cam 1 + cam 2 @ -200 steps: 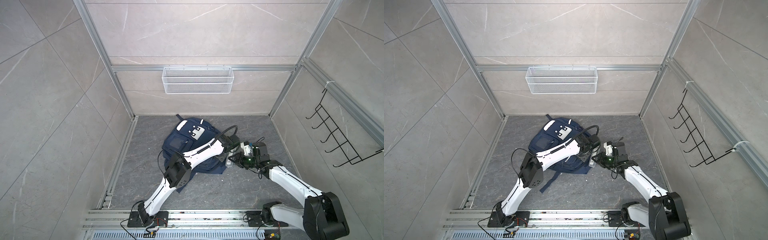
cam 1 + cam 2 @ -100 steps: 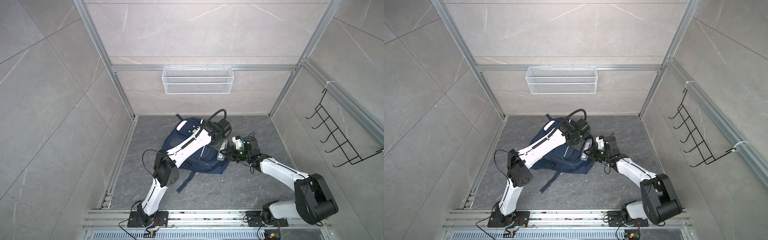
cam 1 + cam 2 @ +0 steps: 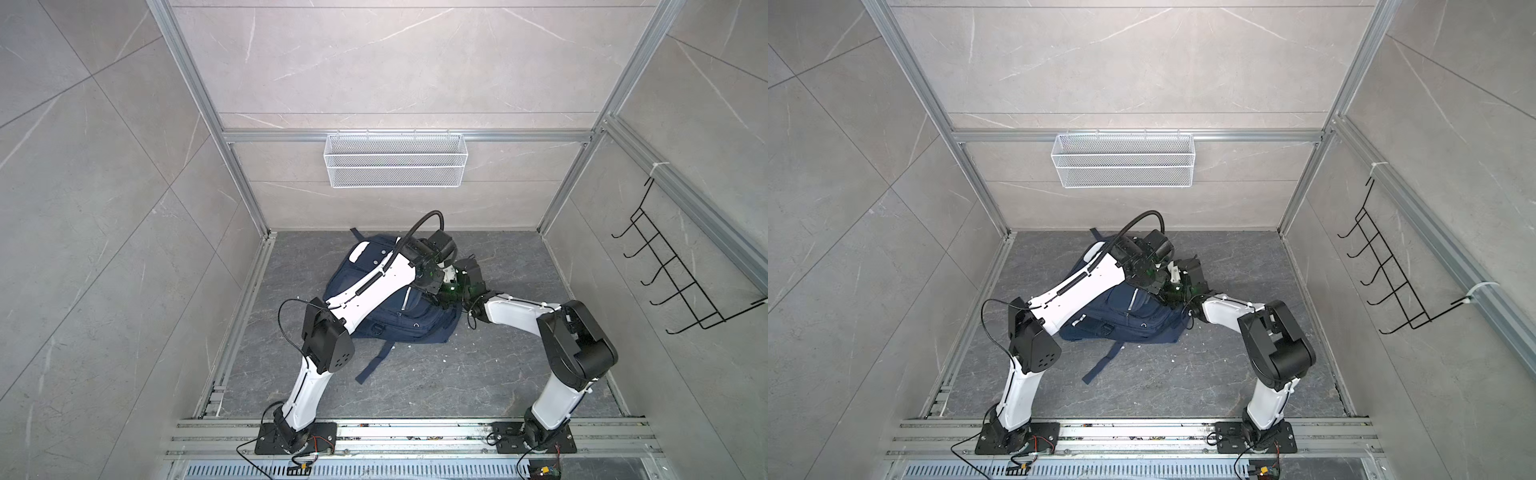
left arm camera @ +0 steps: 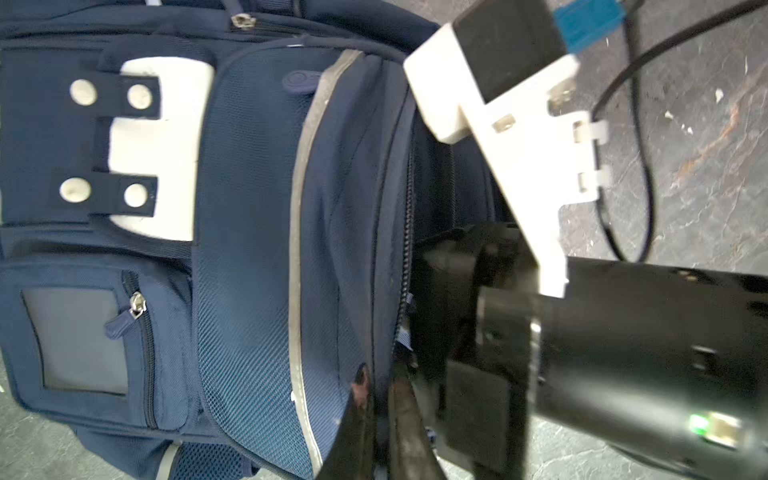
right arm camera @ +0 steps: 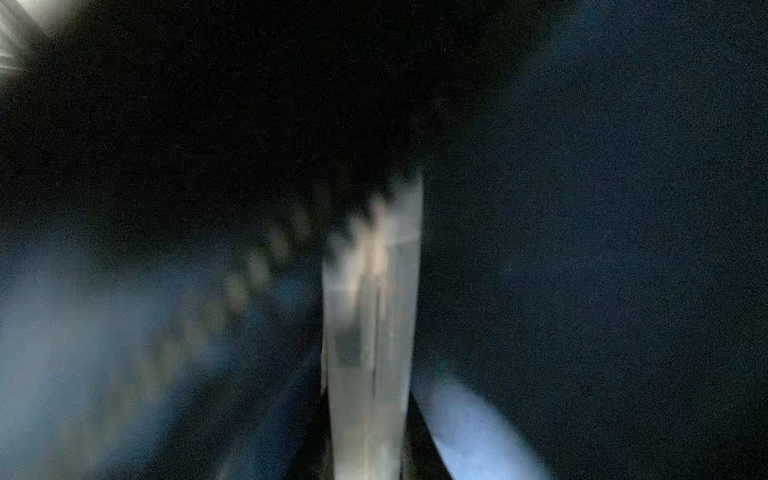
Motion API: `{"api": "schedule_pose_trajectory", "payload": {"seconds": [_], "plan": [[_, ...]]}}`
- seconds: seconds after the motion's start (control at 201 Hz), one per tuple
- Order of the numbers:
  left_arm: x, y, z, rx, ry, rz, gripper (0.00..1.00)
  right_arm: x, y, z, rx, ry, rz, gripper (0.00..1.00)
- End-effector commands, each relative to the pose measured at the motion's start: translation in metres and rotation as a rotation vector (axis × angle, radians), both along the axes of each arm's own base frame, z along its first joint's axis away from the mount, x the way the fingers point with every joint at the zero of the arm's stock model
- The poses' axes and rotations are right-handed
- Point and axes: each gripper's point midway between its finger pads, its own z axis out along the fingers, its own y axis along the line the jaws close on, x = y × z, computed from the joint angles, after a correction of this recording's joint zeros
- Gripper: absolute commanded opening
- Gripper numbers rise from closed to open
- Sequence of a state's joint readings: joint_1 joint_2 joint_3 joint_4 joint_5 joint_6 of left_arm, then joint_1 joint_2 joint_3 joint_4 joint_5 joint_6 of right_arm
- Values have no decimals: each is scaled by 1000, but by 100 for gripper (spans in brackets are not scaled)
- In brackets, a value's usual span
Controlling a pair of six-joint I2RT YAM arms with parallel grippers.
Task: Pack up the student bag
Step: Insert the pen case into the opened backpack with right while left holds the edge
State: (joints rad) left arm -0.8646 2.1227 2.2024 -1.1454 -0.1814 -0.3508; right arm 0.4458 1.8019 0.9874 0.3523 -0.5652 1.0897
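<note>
The student bag lies flat on the dark grey floor, in the middle of the cell and closer to the far wall than to the arm bases. A loose strap trails from its near edge. In both top views the left arm crosses over the bag from the near left, and the right arm comes in low from the right to meet it at the bag's right edge.

The left wrist view shows the bag's front: a white patch, a silver stripe and a small zipped pocket. Beside the stripe a zipper stands parted, and the right gripper reaches into that gap. What the compartment holds is hidden. The right wrist view is dark and blurred, showing only navy fabric and a pale upright strip, but that gripper is clenched on something.

The left gripper is clenched, its dark fingers pressed together at the zipper's edge. Whether fabric sits between them cannot be told.

A white wire basket hangs on the far wall's rail, well apart from the bag. A black hook rack hangs on the right wall.
</note>
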Motion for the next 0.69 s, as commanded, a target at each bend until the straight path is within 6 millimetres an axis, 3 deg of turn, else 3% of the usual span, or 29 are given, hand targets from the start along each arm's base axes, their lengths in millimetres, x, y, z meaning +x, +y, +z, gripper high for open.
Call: {"api": "schedule_pose_trajectory", "payload": {"seconds": [0.0,0.134,0.269,0.403,0.687], "plan": [[-8,-11,57,-179,-60,-12,0,7,22,-2,33,8,11,6],[-9,-13,53,-191,-34,-14,0,4,33,-19,-36,42,46,22],[-9,-13,49,-191,-22,-5,0,-4,17,-37,-180,55,46,39],[-8,-13,47,-197,-17,1,0,-11,5,-36,-260,41,55,56],[-4,-12,40,-189,-2,4,0,-27,-14,-18,-335,-2,49,66]]}}
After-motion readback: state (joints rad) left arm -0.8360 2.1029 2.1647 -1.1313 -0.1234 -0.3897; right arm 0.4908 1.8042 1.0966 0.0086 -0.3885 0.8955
